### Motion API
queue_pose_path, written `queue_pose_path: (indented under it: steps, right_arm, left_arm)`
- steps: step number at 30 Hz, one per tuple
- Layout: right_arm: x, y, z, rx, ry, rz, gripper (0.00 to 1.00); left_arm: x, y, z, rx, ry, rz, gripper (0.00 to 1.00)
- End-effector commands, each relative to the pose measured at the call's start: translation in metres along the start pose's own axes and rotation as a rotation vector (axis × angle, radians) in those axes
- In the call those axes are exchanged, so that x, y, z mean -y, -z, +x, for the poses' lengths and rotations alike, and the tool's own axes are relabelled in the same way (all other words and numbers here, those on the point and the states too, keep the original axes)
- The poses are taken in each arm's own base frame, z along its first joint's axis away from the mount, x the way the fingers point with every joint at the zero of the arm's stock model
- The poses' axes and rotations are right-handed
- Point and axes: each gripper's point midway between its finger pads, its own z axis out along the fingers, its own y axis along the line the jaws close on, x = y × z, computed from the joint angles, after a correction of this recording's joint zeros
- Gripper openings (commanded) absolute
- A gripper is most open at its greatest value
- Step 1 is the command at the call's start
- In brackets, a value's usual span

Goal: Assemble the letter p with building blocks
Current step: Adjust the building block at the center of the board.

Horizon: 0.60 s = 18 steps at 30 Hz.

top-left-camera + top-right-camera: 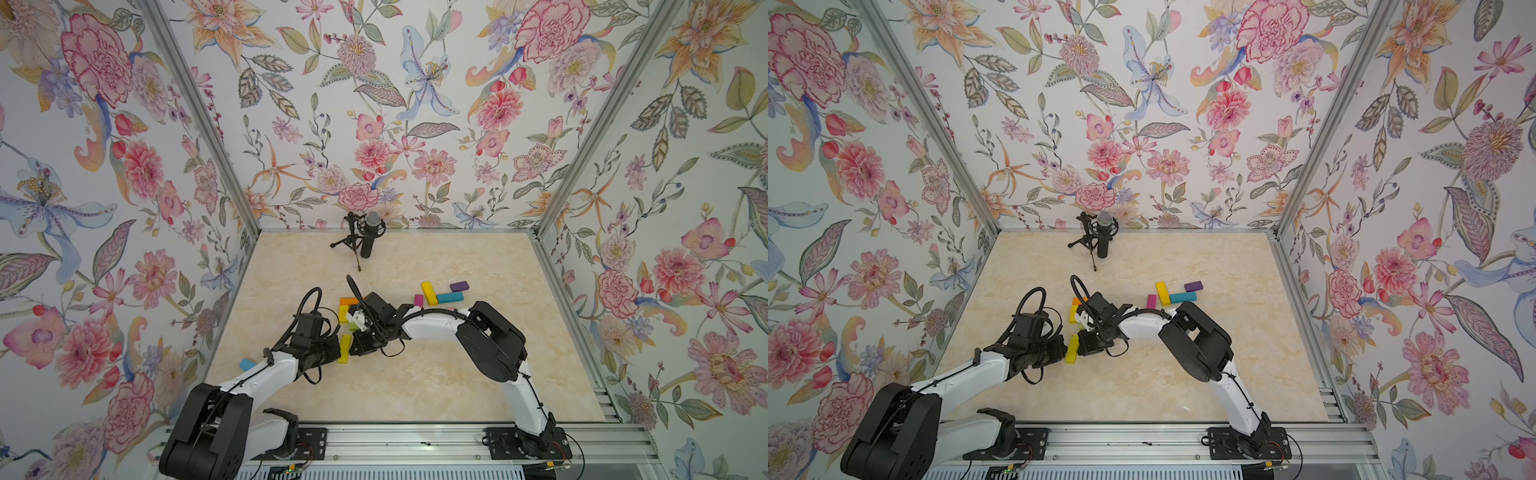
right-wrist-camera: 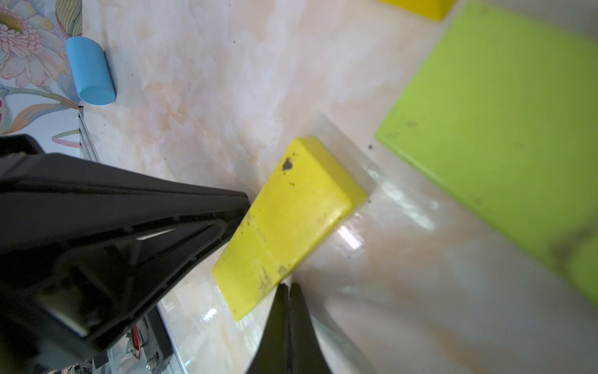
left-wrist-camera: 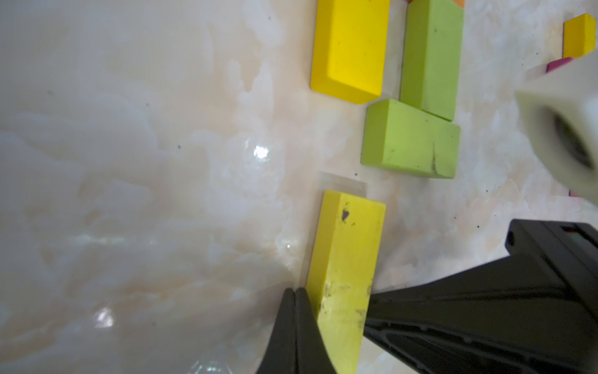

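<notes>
Blocks lie scattered on a marbled surface (image 1: 415, 386).

Well left of left pincer (image 3: 295, 302): one light-blue block (image 1: 247, 364), alone near the surface's edge.

Left pincer: fingers pressed together, nothing between them. The tip touches one long side of the long yellow block (image 3: 346, 259).

Between the two pincers: that block lies flat on the surface.

Right pincer (image 2: 289, 299): fingers also pressed together and empty. The tip is against the block's opposite long side.

Just beyond both pincer tips:
- a short lime block (image 3: 411, 139)
- a long lime block (image 3: 432, 58), touching it at a right angle
- a deep-yellow block (image 3: 349, 48), beside the long lime one across a narrow gap
- an orange block (image 1: 348, 300) at the far end, partly hidden by the right wrist

Right of and beyond the right pincer, well apart:
- a magenta block (image 1: 418, 300)
- a slanted yellow block (image 1: 429, 293), just beside it
- a teal block (image 1: 449, 297), at that yellow one's near end
- a purple block (image 1: 459, 286), a little farther off

Far beyond both pincers, near the back wall: a black microphone (image 1: 368, 237) on a tripod.
</notes>
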Motion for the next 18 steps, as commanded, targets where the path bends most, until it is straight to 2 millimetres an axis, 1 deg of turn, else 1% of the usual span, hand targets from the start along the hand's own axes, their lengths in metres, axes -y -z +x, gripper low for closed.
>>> queue_pose_path:
  steps: [1,5,11,14,18]
  right_arm:
    - [0.014,-0.008,0.000,-0.012,-0.013,0.039,0.00]
    - [0.014,-0.008,-0.002,-0.013,-0.015,0.040,0.00]
    - [0.018,-0.007,-0.005,-0.005,-0.026,0.049,0.00]
    - [0.018,-0.008,-0.006,-0.006,-0.028,0.048,0.00]
    - [0.020,-0.008,-0.007,-0.004,-0.037,0.050,0.00]
  left_arm:
    - [-0.011,0.002,0.011,-0.033,-0.011,-0.054,0.00]
    - [-0.009,0.000,0.009,-0.030,-0.006,-0.041,0.00]
    - [-0.013,-0.003,0.013,-0.032,0.017,-0.039,0.00]
    - [-0.017,-0.004,0.008,-0.028,0.019,-0.049,0.00]
    - [-0.017,-0.003,0.000,-0.022,0.014,-0.046,0.00]
